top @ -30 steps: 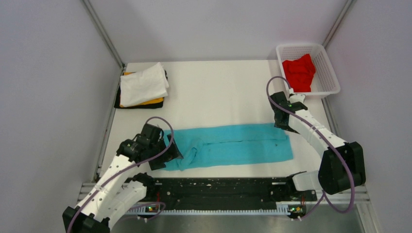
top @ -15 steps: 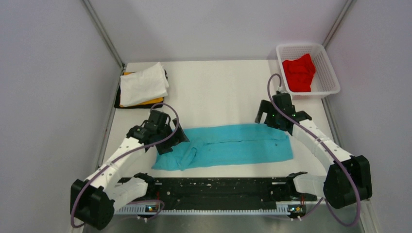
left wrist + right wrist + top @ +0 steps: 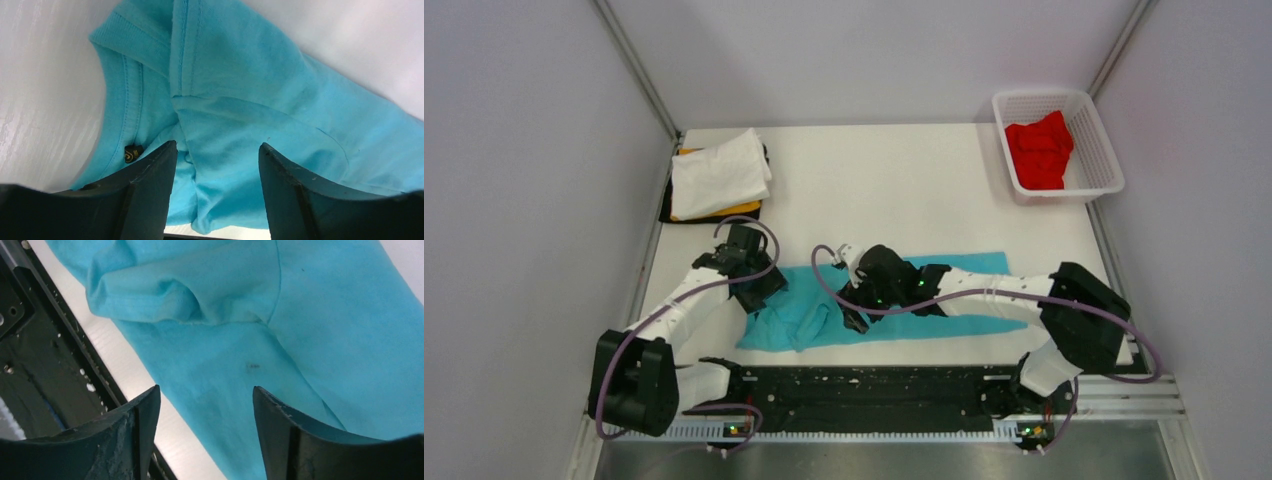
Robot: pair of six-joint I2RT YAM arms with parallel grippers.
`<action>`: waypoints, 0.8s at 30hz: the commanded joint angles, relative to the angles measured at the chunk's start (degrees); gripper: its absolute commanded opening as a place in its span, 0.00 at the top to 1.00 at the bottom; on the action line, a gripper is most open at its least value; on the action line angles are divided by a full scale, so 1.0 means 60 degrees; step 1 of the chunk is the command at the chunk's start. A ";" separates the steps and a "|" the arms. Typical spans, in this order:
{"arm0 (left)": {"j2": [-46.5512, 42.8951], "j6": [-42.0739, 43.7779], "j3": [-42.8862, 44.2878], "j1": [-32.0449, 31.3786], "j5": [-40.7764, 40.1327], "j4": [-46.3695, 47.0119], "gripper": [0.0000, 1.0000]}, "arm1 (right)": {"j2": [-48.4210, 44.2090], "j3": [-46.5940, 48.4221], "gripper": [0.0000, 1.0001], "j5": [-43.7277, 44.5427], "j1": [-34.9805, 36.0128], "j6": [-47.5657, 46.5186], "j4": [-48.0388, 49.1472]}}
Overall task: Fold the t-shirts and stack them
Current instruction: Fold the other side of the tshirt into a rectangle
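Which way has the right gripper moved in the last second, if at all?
Yes. The right gripper swung left across the table, away from the white basket, and now hangs over the left half of the turquoise t-shirt, fingers open.

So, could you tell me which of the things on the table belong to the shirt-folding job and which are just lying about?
Part of the job:
turquoise t-shirt, spread mid-table
red t-shirt, crumpled, far right
white t-shirt, yellow-orange t-shirt, black t-shirt, stacked far left

Just lying about:
white mesh basket, holding the red one
black rail along the near edge
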 commanded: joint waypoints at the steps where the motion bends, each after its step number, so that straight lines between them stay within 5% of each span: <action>1: 0.0531 0.0190 -0.0096 0.0081 -0.0221 0.0893 0.39 | 0.0872 0.0776 0.37 0.0731 0.0386 -0.0578 0.0971; 7: 0.1375 0.0201 -0.0067 0.0100 0.0484 0.1597 0.65 | 0.2213 0.1555 0.43 0.1189 0.0747 -0.0891 0.1260; 11: 0.1743 0.0307 0.0194 0.0114 0.0359 0.1425 0.98 | 0.2688 0.1852 0.50 0.1605 0.0741 -0.0937 0.1302; 21: 0.1566 0.0634 0.0761 0.0172 -0.0345 0.0247 1.00 | 0.2767 0.2176 0.61 0.1589 0.0750 -0.0968 0.1239; 24: 0.1430 0.0672 0.0729 0.0173 -0.0391 0.0150 1.00 | 0.2770 0.2197 0.77 0.1306 0.0741 -0.0885 0.1302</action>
